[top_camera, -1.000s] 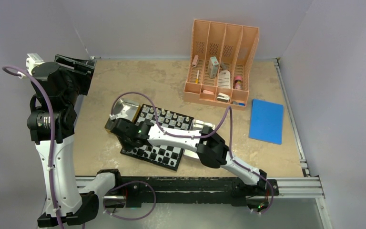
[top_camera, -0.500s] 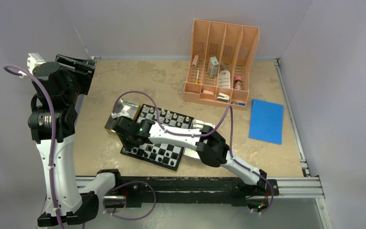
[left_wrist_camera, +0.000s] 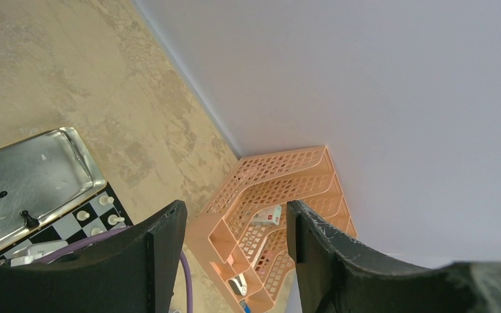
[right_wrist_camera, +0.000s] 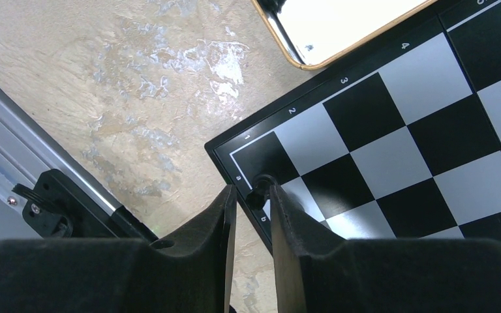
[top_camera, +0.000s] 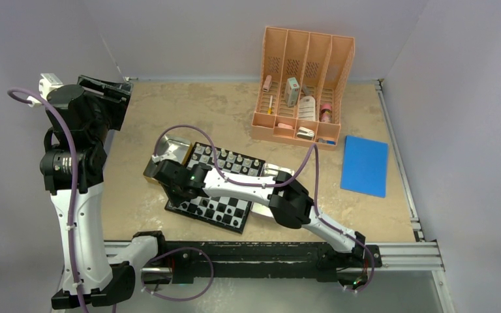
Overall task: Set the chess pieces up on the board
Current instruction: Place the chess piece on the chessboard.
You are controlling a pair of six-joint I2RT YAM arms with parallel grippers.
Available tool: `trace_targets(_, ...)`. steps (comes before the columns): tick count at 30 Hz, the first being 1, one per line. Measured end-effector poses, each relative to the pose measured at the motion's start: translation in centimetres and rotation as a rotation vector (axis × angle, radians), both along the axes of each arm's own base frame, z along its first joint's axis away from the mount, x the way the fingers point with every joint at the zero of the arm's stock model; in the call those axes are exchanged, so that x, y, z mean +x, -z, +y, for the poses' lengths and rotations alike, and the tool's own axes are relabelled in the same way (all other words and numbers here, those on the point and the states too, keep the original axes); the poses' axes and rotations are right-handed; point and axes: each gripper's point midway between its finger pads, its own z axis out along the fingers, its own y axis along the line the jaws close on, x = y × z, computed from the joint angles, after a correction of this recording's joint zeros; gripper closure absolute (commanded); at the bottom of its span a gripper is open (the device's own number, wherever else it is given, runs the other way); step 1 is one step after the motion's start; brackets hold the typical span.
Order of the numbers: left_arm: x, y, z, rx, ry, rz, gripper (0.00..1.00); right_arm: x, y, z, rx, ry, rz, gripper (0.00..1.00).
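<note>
Over the last second the right end effector (right_wrist_camera: 253, 190) has stayed over the left corner of the board (right_wrist_camera: 391, 130), while the left arm has hardly stirred. Its fingers stand nearly together, not yet closed on a black chess piece (right_wrist_camera: 257, 197) just over the corner squares beside the rim. The left end effector (left_wrist_camera: 236, 210) hangs high above the tabletop (top_camera: 169, 111) at the left with its fingers wide apart; white chess pieces (top_camera: 229, 158) line the board's far side, and two black ones lie in the tray.
</note>
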Motion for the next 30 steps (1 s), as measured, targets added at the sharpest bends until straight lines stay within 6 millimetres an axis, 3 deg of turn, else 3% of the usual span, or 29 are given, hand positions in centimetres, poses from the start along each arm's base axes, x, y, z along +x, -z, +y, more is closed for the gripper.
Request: trace_targets(30, 0.33, -0.11, 0.07, 0.01, -0.003, -0.005, 0.45, -0.27, 0.66, 0.16, -0.005, -0.023, 0.009, 0.86)
